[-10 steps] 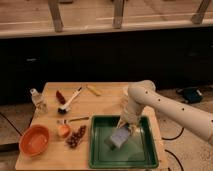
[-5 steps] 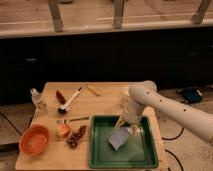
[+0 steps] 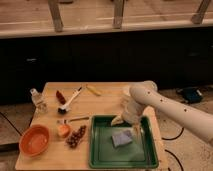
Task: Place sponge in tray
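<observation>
The pale grey-blue sponge (image 3: 121,138) lies flat on the floor of the dark-green tray (image 3: 106,153), near the tray's middle. My gripper (image 3: 128,126) hangs just above the sponge's far edge, over the back half of the tray. Its fingers are spread apart and hold nothing. The white arm (image 3: 170,107) reaches in from the right.
The tray sits at the front right of a wooden table (image 3: 107,102). To its left are an orange bowl (image 3: 35,141), a bunch of grapes (image 3: 76,137), a small orange item (image 3: 63,131), a white-handled dish brush (image 3: 70,101), a small bottle (image 3: 36,99) and a yellow item (image 3: 93,90).
The gripper has stayed above the sponge and its fingers have spread. The sponge has come down from the gripper onto the tray floor.
</observation>
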Motion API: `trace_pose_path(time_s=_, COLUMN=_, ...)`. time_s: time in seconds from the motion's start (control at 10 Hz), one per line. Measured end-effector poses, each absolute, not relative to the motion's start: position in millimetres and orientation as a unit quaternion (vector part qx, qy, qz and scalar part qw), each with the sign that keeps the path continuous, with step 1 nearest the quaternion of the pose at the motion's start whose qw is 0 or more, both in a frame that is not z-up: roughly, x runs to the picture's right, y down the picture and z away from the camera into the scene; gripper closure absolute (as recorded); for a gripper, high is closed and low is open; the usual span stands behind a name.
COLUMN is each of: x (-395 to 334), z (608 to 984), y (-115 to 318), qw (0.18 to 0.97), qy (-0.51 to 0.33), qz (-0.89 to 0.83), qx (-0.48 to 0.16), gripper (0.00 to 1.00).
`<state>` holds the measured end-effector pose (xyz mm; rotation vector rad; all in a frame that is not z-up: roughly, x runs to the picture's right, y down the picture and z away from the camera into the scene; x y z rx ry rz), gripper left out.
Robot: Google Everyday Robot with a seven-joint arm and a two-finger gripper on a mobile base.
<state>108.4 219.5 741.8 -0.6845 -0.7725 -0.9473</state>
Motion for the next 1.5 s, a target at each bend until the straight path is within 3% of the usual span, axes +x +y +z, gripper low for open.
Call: trace_pose_path(time_s=1.5, x=107.3, z=741.2, y=218.7, qw=0.762, qy=-0.361, qz=-0.439, qx=-0.31, gripper=0.2)
